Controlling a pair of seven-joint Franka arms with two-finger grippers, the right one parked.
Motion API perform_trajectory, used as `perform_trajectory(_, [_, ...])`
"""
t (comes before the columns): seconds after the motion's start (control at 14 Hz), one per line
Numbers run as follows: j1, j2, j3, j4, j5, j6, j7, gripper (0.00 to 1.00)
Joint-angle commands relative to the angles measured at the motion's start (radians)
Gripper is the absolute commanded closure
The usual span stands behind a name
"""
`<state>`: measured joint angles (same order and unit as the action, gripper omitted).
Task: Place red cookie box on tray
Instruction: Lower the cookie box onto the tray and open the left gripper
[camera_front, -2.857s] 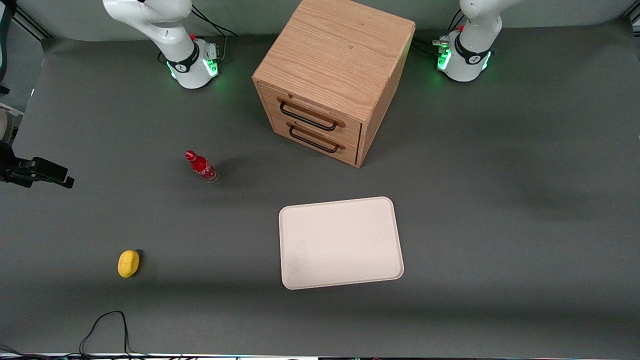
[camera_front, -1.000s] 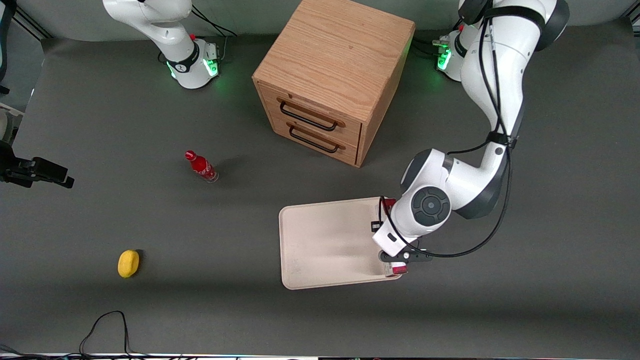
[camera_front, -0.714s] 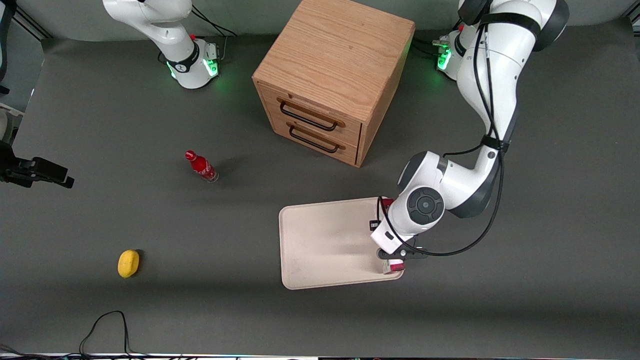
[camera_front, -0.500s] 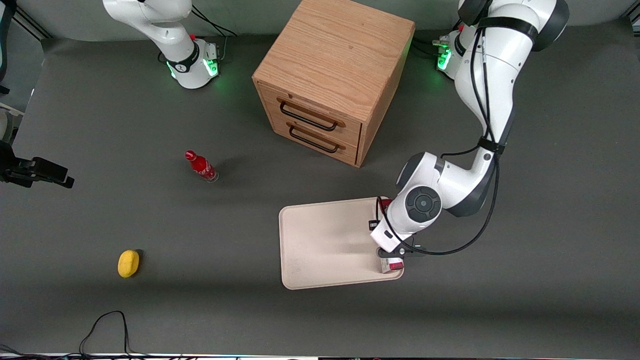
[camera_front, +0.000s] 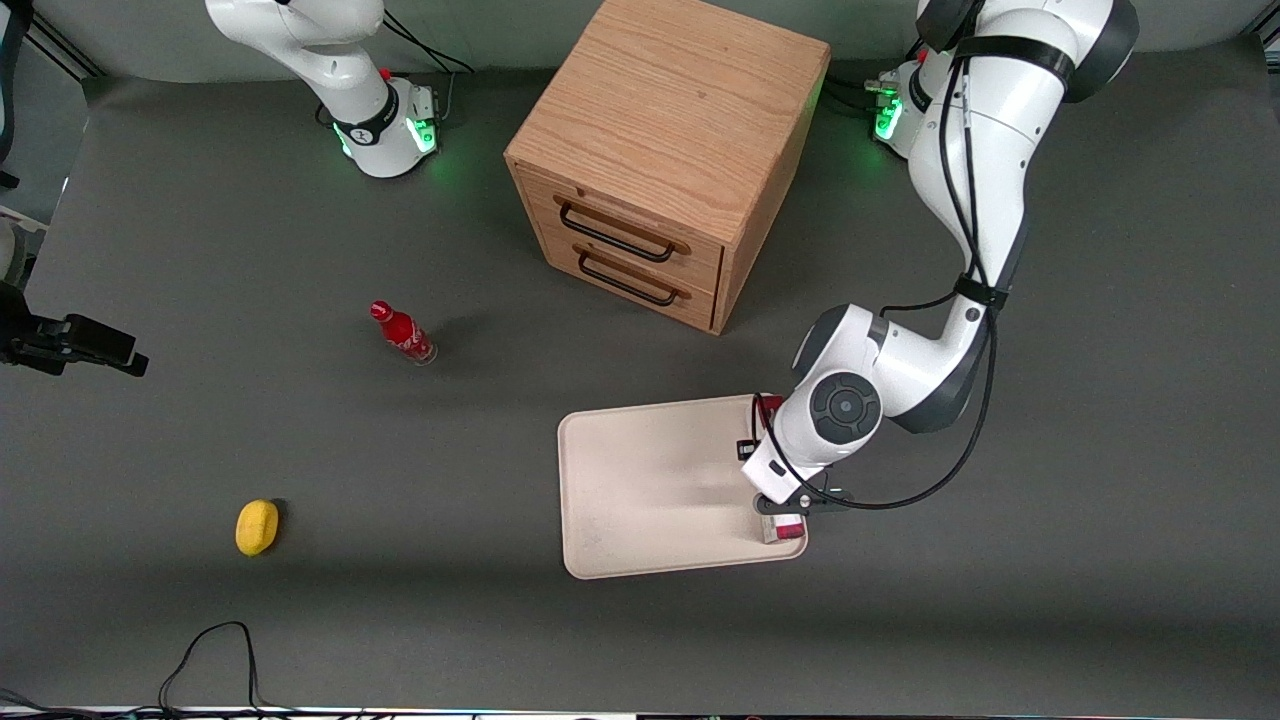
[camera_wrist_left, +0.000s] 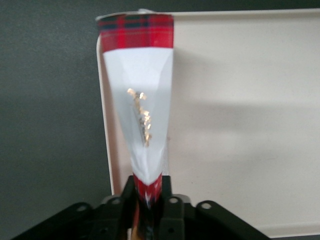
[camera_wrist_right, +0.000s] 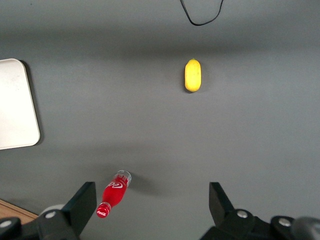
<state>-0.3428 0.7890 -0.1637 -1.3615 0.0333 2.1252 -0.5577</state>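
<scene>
Two stray items, a yellow lemon (camera_front: 257, 527) and a red bottle (camera_front: 402, 333), lie toward the parked arm's end. Next comes the tray (camera_front: 650, 490), over whose working-arm edge the gripper (camera_wrist_left: 148, 199) pinches the red cookie box (camera_wrist_left: 142, 105) (apparently touching down).

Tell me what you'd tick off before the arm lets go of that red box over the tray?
1. Hand shut on the red cookie box: ok, its fingers clamp the box's end.
2. Box over the tray: ok, though it hangs right along the rim at the working arm's end.
3. Box touching the tray floor: cannot tell.
4. Box within the rim, not overhanging: cannot tell; in the wrist view its edge runs along the rim.
5. Tray free of other things where the box would lie: ok.
6. Red bottle and yellow object away from the tray: ok.
</scene>
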Motion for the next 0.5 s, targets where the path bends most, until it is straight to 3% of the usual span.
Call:
perform_trajectory(0.0, [-0.005, -0.036, 0.004, -0.03, 0.017, -0.002, -0.044, 0.0])
perform_trajectory(0.43, [0.045, -0.112, 0.004, -0.028, 0.014, -0.112, 0.036, 0.0])
